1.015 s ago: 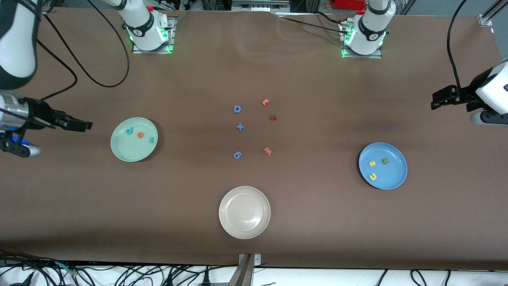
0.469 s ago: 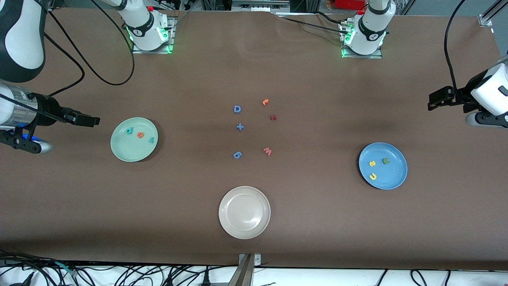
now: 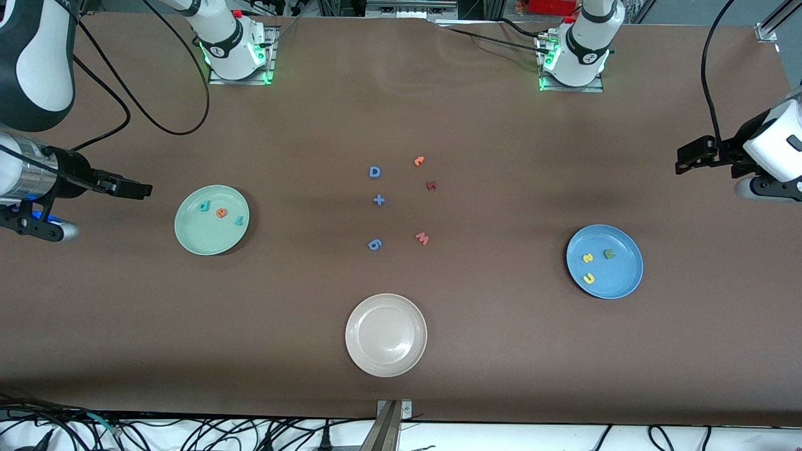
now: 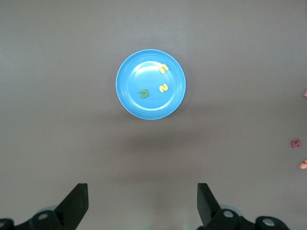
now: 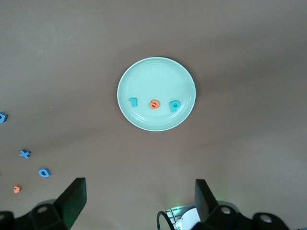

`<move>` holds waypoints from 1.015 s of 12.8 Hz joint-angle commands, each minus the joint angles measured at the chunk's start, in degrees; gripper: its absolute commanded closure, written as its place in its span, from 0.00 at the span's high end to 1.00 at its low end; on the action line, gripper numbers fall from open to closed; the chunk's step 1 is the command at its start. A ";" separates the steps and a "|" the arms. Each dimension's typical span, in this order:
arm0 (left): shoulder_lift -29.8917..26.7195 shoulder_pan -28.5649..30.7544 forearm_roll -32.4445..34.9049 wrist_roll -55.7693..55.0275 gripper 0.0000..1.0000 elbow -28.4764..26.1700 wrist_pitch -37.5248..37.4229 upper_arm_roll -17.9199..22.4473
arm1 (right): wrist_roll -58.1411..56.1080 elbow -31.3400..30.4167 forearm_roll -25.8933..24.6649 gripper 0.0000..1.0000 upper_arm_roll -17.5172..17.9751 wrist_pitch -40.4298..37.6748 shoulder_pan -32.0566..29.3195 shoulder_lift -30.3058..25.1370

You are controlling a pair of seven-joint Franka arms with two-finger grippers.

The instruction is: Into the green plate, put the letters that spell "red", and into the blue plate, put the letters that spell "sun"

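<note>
The green plate (image 3: 200, 241) lies toward the right arm's end of the table and holds a teal d (image 3: 203, 205), an orange e (image 3: 220, 213) and a teal r (image 3: 238, 220). The blue plate (image 3: 620, 275) lies toward the left arm's end with a yellow s (image 3: 587, 257), a dark green u (image 3: 608, 254) and a yellow n (image 3: 589, 278) in it. My right gripper (image 3: 139, 190) hangs open and empty over bare table beside the green plate (image 5: 153, 76). My left gripper (image 3: 686, 160) is open and empty too, over bare table near the blue plate (image 4: 144, 105).
A beige-white plate (image 3: 386, 335) sits near the front edge, midway along the table. Loose letters lie in the middle: a blue D (image 3: 374, 171), a blue plus (image 3: 378, 200), a blue 6 (image 3: 374, 244), an orange letter (image 3: 419, 161), a dark red letter (image 3: 431, 185) and a red w (image 3: 422, 238).
My right gripper has shifted a little toward the green plate and is now drawing back. My left gripper has edged slightly inward over the table. The letters and plates have not moved.
</note>
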 commanded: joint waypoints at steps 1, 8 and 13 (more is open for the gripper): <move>0.89 -0.13 -1.73 0.41 1.00 1.86 -0.29 0.30 | -1.67 0.49 -0.55 1.00 1.59 0.11 -3.16 -0.27; 0.98 -0.21 -1.73 0.41 1.00 1.86 -0.21 0.22 | -1.58 -1.35 -10.48 1.00 28.84 4.16 -24.17 -3.34; 0.98 -0.13 -1.73 0.41 1.00 1.86 -0.21 0.30 | -5.61 -10.42 -10.83 0.99 30.43 13.21 -25.94 -8.80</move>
